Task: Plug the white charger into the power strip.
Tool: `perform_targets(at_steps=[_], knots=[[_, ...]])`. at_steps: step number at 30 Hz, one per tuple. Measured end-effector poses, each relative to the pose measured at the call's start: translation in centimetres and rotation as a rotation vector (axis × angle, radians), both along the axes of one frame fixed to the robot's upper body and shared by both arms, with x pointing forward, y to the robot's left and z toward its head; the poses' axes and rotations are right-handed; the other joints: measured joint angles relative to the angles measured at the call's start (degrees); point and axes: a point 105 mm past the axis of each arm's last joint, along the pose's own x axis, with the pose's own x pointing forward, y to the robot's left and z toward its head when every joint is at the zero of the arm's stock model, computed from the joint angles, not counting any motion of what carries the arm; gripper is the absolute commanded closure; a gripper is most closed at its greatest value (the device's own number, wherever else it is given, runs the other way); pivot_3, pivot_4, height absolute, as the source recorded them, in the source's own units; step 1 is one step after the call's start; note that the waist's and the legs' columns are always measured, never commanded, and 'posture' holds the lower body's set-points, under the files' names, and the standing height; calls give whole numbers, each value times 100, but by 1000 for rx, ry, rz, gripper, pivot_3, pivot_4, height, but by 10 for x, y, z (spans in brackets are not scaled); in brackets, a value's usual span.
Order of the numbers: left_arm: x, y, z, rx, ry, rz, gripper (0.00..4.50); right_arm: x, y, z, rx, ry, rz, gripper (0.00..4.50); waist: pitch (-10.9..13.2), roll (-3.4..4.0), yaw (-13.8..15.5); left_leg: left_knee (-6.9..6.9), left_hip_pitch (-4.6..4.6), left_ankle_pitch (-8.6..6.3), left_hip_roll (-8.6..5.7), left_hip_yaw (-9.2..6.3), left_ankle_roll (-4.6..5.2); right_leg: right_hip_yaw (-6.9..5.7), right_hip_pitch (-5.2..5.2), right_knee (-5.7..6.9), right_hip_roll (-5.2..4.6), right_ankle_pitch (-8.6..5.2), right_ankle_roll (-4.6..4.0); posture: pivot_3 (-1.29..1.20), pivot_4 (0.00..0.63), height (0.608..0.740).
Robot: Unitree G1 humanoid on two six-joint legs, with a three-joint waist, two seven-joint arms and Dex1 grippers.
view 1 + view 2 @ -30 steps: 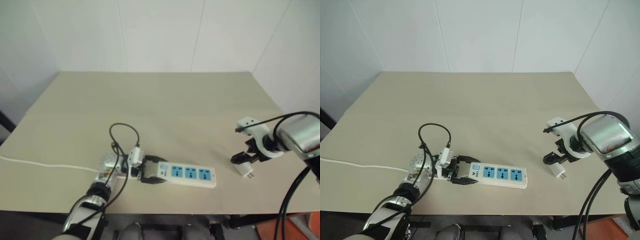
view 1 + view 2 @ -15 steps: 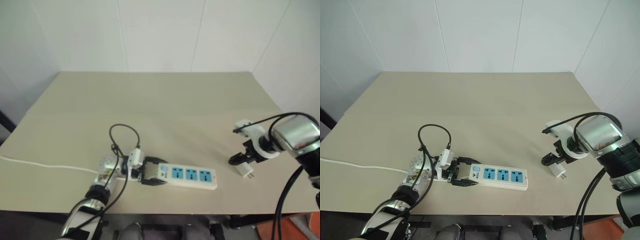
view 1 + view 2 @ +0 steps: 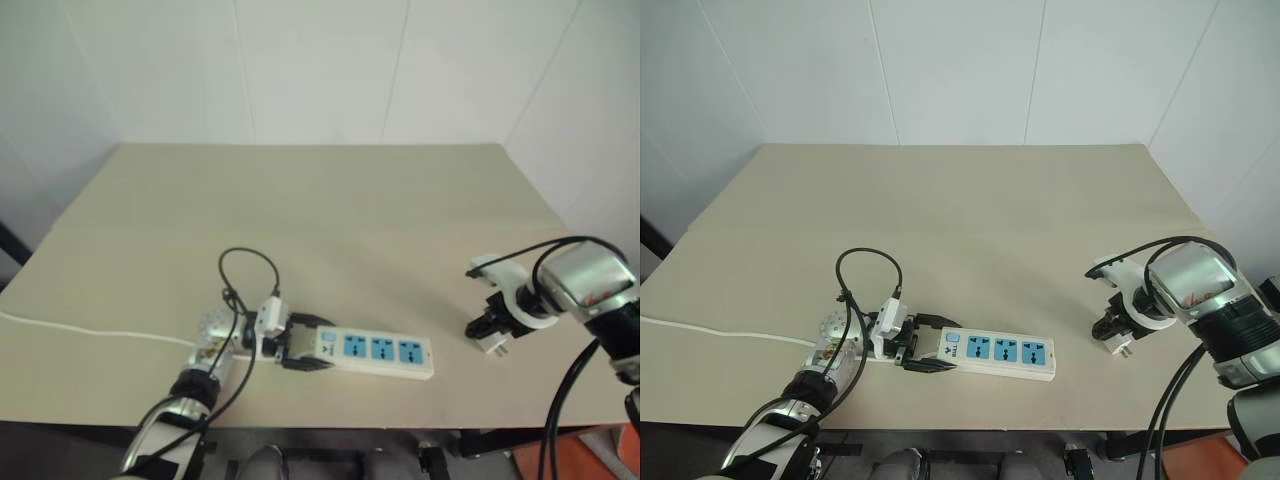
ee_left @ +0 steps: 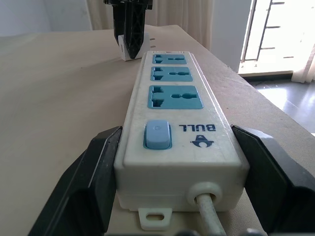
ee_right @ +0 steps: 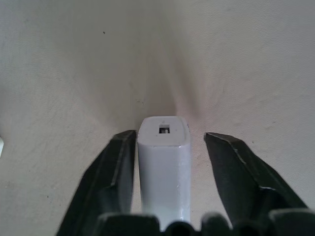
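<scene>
Right jaws half-closed around the white charger (image 5: 164, 167), one side touching; left jaws clasping the power strip (image 4: 178, 128).

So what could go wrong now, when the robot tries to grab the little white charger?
The right gripper straddles the charger, but only one finger looks to touch it; the other stands off, so closing could shove or tip it on the table. The charger's prongs point sideways, so it might get lifted facing the wrong way for the sockets. The left gripper seems to hold the power strip only at its switch end, so pushing the plug in could swing the far end.
</scene>
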Motion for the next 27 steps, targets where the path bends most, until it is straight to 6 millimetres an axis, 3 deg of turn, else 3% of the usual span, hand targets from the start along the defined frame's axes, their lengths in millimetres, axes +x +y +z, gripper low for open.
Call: perform_targets(at_steps=[2, 9, 12, 14, 19, 21, 27], knots=[[1, 0, 0, 1, 2, 1, 1263, 0, 0, 0, 1, 0, 0, 3410, 0, 0, -1, 0, 0, 0, 0, 0, 0, 0, 0, 0, 0, 0, 0, 0, 150, 740], [1, 0, 0, 2, 1, 3, 1263, -3, 3, 4, -30, -22, 53, 3407, -2, 3, -1, 0, 0, 0, 0, 0, 0, 0, 0, 0, 0, 0, 1, 0, 150, 740], [3, 2, 0, 14, 0, 13, 1263, 0, 12, 16, -43, -90, 121, 3407, -5, 9, -9, 0, 9, 0, 1, 0, 0, 0, 7, 0, 0, -1, 2, 0, 150, 740], [6, 2, 2, 28, 1, 28, 1263, 10, 21, 33, -20, -192, 164, 3407, -11, 18, -10, 1, 10, 0, 0, 0, 0, 1, 8, 0, 0, -7, 15, 0, 150, 740], [18, 2, 5, 62, 9, 99, 1263, 32, 55, 96, 114, -618, 361, 3407, -20, 14, 2, 2, 18, 1, 3, -6, 1, -1, 20, -1, 6, -25, 47, 0, 150, 740], [22, 4, 5, 66, 31, 142, 1263, 28, 69, 98, 203, -802, 478, 3407, -48, -29, 16, -2, 18, 1, 6, -7, 2, -6, 22, -3, 8, -26, 48, 0, 150, 740], [24, 14, 5, 83, 40, 216, 1263, 2, 114, 85, 617, -1064, 638, 3407, -54, -24, -73, -3, 36, 1, 5, 0, 2, 10, 25, 12, 10, -18, 39, 0, 150, 740]])
